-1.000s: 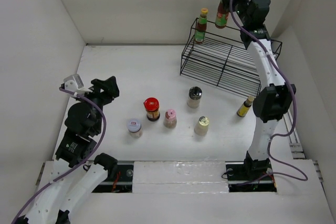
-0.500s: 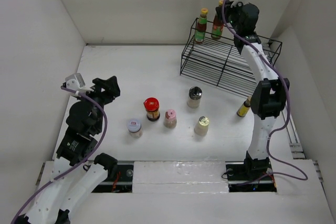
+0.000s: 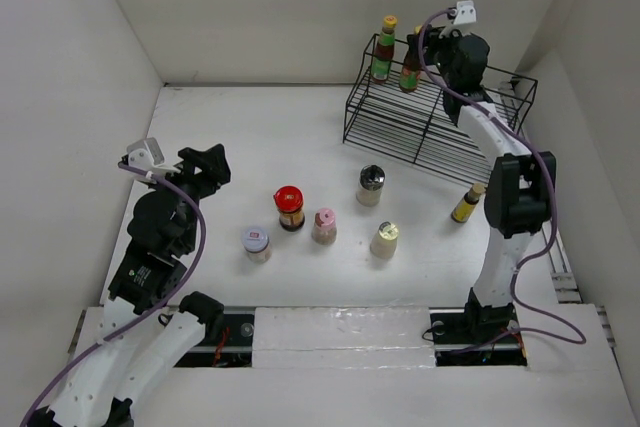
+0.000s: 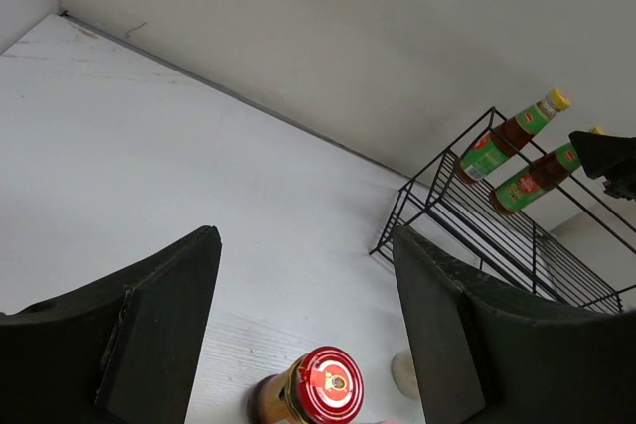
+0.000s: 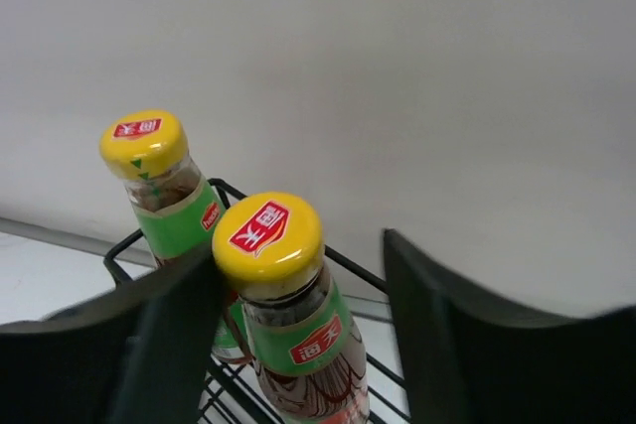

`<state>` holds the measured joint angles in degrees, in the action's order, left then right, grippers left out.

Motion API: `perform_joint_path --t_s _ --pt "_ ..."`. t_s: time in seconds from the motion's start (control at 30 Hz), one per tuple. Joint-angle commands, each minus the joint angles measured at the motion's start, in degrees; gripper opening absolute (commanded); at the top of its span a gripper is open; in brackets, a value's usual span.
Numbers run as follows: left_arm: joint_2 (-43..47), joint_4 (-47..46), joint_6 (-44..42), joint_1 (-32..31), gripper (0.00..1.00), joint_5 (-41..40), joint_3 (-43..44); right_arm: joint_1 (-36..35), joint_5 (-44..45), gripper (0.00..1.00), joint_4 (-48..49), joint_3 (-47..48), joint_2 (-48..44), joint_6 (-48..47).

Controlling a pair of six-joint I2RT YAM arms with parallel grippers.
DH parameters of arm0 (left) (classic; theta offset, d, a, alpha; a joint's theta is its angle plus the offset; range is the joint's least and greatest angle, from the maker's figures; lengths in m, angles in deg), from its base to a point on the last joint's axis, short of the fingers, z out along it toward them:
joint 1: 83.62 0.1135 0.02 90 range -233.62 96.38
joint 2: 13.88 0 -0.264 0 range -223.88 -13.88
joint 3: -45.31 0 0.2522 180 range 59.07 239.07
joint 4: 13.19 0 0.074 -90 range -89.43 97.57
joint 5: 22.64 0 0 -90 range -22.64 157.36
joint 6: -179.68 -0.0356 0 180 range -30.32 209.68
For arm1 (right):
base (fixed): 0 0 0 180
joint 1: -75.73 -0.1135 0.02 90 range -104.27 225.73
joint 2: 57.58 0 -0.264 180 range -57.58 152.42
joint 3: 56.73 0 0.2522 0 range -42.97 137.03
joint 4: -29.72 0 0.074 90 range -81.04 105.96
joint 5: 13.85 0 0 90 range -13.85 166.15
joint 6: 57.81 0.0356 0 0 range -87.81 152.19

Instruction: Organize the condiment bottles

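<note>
Two slim yellow-capped dark sauce bottles stand on the top shelf of the black wire rack (image 3: 430, 119): one (image 3: 383, 50) at the far left, the other (image 3: 411, 65) just right of it. My right gripper (image 3: 426, 55) is open around the second bottle (image 5: 298, 325); the left finger touches it and the right finger stands clear. The first bottle (image 5: 164, 186) is behind. On the table stand the red-lidded jar (image 3: 289, 207), white-lidded jar (image 3: 256, 243), pink-capped shaker (image 3: 324, 225), cream-capped shaker (image 3: 384, 239), grey-capped shaker (image 3: 371, 185) and small yellow-brown bottle (image 3: 465, 204). My left gripper (image 3: 205, 169) is open and empty, above and left of the red-lidded jar (image 4: 316, 392).
White walls close in the table on the left, back and right. The rack has a lower front shelf and stands at the back right. The yellow-brown bottle stands just in front of the rack's right end, beside my right arm.
My right gripper has lowered the second sauce bottle from above the rack onto the top shelf beside the first one, and its jaws have loosened. The left arm has hardly moved.
</note>
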<state>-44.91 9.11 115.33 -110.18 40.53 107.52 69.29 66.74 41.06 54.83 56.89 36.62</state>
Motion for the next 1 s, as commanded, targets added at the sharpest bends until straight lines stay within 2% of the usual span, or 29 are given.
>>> perform_joint_path --t_s 0.0,0.13,0.2,0.27,0.3,0.33,0.37,0.4,0.43,0.5,0.57,0.6,0.7,0.77,0.83,0.97 --pt "-0.3 -2.7 -0.7 -0.1 0.66 0.6 0.0 -0.3 1.7 0.73 7.9 -0.5 -7.0 0.8" --pt "0.3 -2.7 -0.7 -0.1 0.66 1.1 0.0 -0.3 2.2 0.84 4.9 -2.4 -11.5 0.8" --pt "0.3 -2.7 -0.7 -0.1 0.67 1.1 0.0 -0.9 2.2 0.85 2.3 -4.1 -15.3 0.1" --pt "0.3 -2.7 -0.7 -0.1 0.67 1.1 0.0 -3.7 2.8 0.8 0.7 -8.1 -19.8 -1.8" --pt "0.8 -2.7 -0.7 -0.1 0.67 1.1 0.0 -5.0 2.8 0.74 -2.1 -9.5 -21.2 -3.4" --pt "0.8 -2.7 -0.7 -0.1 0.68 1.1 0.0 -6.4 2.0 0.62 -4.0 -10.9 -22.5 -4.1" --pt "0.8 -2.7 -0.7 -0.1 0.68 1.1 0.0 -9.5 1.0 0.29 -6.1 -13.2 -23.6 -4.6" --pt "0.8 -2.7 -0.7 -0.1 0.68 1.1 0.0 -11.2 0.0 0.19 -10.0 -14.6 -25.2 -4.6" --pt "0.8 -2.2 -0.7 -0.1 0.68 1.1 0.0 -13.1 -1.0 0.14 -11.5 -16.1 -26.0 -4.6" --pt "0.8 -2.2 -0.7 -0.1 0.68 1.1 0.0 -18.8 -4.2 0.12 -13.8 -20.9 -27.2 -4.6" --pt "0.8 -2.2 -0.7 -0.1 0.72 1.1 0.0 -22.3 -6.6 0.29 -16.7 -23.8 -27.2 -4.6" --pt "0.3 -2.2 -0.7 -0.1 0.77 1.1 0.0 -25.3 -7.5 0.53 -18.6 -25.1 -27.2 -5.6" --pt "-0.3 -1.5 -0.7 -0.1 0.83 1.1 0.6 -31.2 -11.8 0.82 -25.9 -26.2 -26.7 -10.0" --pt "-0.3 -1.5 -0.7 -0.1 0.86 1.1 0.6 -34.6 -10.5 0.88 -31.1 -26.7 -26.7 -13.5" --pt "-0.8 -1.5 -0.7 -0.1 0.88 1.1 0.6 -38.6 -10.0 0.95 -31.8 -28.0 -26.7 -14.9" --pt "-0.8 -2.0 -0.7 -0.1 0.88 1.6 0.6 -42.6 -10.0 1.0 -32.7 -25.8 -21.2 -16.8"
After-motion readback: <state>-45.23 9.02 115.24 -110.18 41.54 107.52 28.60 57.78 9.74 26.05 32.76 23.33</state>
